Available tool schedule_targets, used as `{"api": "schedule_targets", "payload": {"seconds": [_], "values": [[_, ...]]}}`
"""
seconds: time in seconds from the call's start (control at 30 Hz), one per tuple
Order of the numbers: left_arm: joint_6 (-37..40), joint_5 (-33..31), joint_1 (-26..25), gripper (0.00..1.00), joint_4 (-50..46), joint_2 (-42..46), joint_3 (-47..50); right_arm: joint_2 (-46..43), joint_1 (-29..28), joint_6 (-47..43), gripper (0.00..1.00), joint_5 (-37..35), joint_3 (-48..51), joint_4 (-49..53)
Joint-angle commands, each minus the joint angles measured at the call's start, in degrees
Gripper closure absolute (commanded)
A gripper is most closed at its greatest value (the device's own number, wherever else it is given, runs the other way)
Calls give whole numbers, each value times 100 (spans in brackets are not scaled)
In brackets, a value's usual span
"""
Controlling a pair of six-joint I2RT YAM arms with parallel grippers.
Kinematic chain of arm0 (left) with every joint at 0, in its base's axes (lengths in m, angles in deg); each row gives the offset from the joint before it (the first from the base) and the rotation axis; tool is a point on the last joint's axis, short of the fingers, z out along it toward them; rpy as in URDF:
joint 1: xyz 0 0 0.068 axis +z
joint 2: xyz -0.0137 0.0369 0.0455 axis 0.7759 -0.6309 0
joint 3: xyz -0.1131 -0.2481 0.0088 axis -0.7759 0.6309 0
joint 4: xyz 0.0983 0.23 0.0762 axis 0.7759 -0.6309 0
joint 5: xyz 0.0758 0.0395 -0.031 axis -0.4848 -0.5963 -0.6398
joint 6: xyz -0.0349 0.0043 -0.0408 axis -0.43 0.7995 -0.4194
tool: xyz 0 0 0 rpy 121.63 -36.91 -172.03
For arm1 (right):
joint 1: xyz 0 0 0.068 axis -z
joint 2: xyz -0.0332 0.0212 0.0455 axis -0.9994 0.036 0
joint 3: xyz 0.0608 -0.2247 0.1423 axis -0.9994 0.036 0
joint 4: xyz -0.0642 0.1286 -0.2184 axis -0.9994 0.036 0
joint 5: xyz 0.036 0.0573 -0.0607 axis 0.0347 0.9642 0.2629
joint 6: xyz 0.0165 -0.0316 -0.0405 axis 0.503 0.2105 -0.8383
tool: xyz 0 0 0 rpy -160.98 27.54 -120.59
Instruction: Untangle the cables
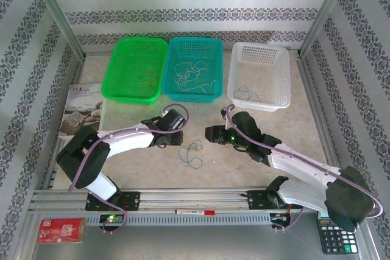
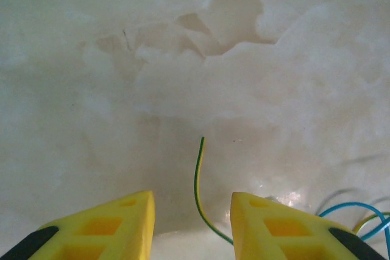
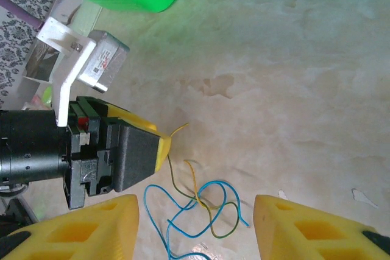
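Green basket [image 1: 135,68]: upper left of the top view, with what looked like one small yellowish loop lying inside.
Left tool [image 2: 192,226]: its jaws stood apart and it held nothing. The free end of the green-yellow cable [image 2: 196,181] rose between the yellow fingers [image 2: 122,223], and I saw it touching neither.
Tangled cables [image 1: 192,150]: on the tabletop [image 1: 286,132] at the centre of the top view, between the two tools. In the right wrist view, the green-yellow strand crossed the loops of the blue cable [image 2: 353,204] more than once.
Teal basket [image 1: 195,68]: top centre, with several thin loose cables in it.
Right tool [image 3: 195,229]: its fingers were partly open and it gripped nothing. It hung over the tangle at the bottom of its own view.
White basket [image 1: 259,76]: upper right, with one blue loop in it.
Step in hand: I judged it to be taking the green-yellow cable by its free end.
Doing it well: I would have closed the left tool low on the strand, with the wire centred on the pads. I would then have drawn it slowly along its own line, away from the blue loops.
Right tool's job: I would have pinned the blue cable near the crossing so that only one strand moved.
Risk: a wire this thin could slip from the pads, and a fast pull could tighten the crossings or drag both cables together.
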Motion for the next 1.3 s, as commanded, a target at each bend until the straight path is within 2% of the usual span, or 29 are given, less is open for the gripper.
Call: {"api": "schedule_targets", "payload": {"seconds": [0.0,0.33,0.47,0.63,0.7,0.93,1.27], "values": [[7,-162,-29,63,-243,-179,-174,-90,-87,58,48,-106,84,-110],[94,-314,-74,66,-287,-534,-387,-131,-103,65,48,-90,115,-127],[126,-343,-91,75,-287,-654,-437,-133,-108,78,48,-94,124,-134],[146,-334,-143,96,-326,-634,-479,-151,-134,75,48,-65,100,-125],[171,-360,-161,100,-362,-522,-499,-127,-159,62,48,-36,74,-133],[257,-283,-170,100,-454,196,-612,168,-409,-138,47,74,-89,-311],[163,486,-184,100,-241,1027,-787,851,-668,-525,43,114,-444,-744]]}}
